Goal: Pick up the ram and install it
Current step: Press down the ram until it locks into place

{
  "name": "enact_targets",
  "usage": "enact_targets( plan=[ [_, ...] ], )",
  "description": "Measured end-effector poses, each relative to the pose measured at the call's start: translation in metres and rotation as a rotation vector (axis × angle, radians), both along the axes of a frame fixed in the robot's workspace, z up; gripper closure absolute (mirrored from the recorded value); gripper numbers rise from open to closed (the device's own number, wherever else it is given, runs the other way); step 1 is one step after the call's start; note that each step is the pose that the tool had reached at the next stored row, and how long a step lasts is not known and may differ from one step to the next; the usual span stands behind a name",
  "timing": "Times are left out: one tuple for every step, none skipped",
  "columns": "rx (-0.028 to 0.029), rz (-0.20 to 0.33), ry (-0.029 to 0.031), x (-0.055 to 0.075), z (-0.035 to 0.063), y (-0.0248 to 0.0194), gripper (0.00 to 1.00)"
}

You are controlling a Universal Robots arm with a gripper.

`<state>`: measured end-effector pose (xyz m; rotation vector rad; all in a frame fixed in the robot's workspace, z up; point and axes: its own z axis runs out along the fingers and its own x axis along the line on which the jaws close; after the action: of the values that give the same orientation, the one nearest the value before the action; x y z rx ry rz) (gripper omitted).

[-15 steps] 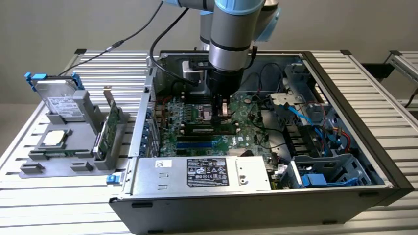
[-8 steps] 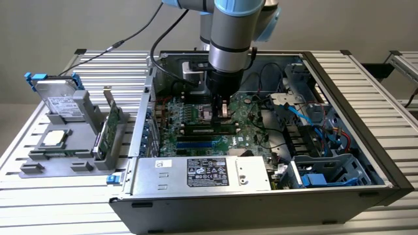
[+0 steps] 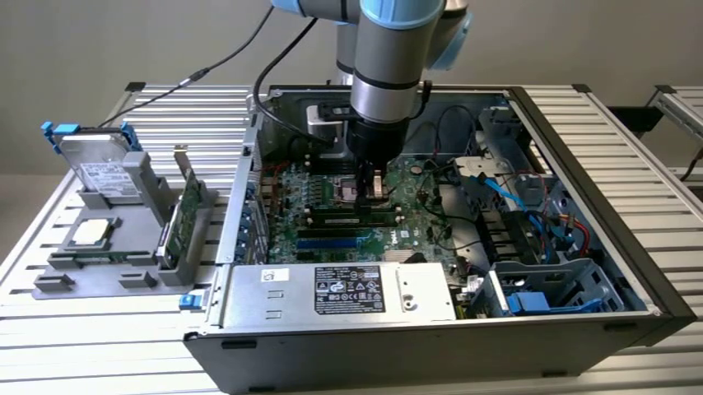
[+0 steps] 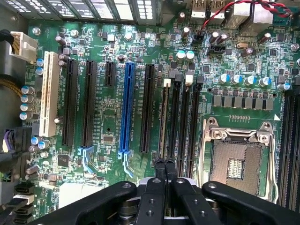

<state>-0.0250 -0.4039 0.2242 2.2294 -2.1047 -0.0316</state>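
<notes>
Seen edge-on in the wrist view, the ram [image 4: 163, 122] is a thin green strip standing in the memory slot nearest the long black expansion slots. My gripper [image 4: 165, 165] is shut, with its black fingertips pressed together right over the near end of that stick. I cannot tell whether they touch it. In the exterior view the gripper [image 3: 370, 197] points straight down inside the open computer case, just above the bank of memory slots [image 3: 351, 217] on the motherboard.
The CPU socket [image 4: 236, 161] lies beside the memory slots. A grey holder left of the case carries a green expansion card [image 3: 189, 216], a hard drive [image 3: 104, 169] and a chip [image 3: 90, 233]. The power supply [image 3: 341, 292] fills the case front; blue cables [image 3: 511, 197] run at the exterior view's right.
</notes>
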Motion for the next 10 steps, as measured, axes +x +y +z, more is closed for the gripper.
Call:
enact_targets(
  plan=[
    [0.0004, 0.0, -0.0001, 0.0, 0.0006, 0.0, 0.9],
    [0.0023, 0.0, -0.0007, 0.0, 0.0024, 0.0003, 0.9],
    [0.0023, 0.0, -0.0008, 0.0, 0.0047, 0.0003, 0.9],
    [0.0007, 0.0, 0.0, 0.0, 0.0078, 0.0001, 0.9],
    [0.0004, 0.0, 0.0003, 0.0, 0.0103, 0.0, 0.9],
    [0.0005, 0.0, 0.0004, 0.0, 0.0126, 0.0001, 0.9],
    [0.0002, 0.0, 0.0006, 0.0, 0.015, 0.0001, 0.9],
    [0.0004, 0.0, 0.0006, 0.0, 0.0173, 0.0, 0.9],
    [0.0003, 0.0, 0.0008, 0.0, 0.0193, 0.0, 0.9],
    [0.0003, 0.0, 0.0008, 0.0, 0.0201, 0.0001, 0.9]
  ],
)
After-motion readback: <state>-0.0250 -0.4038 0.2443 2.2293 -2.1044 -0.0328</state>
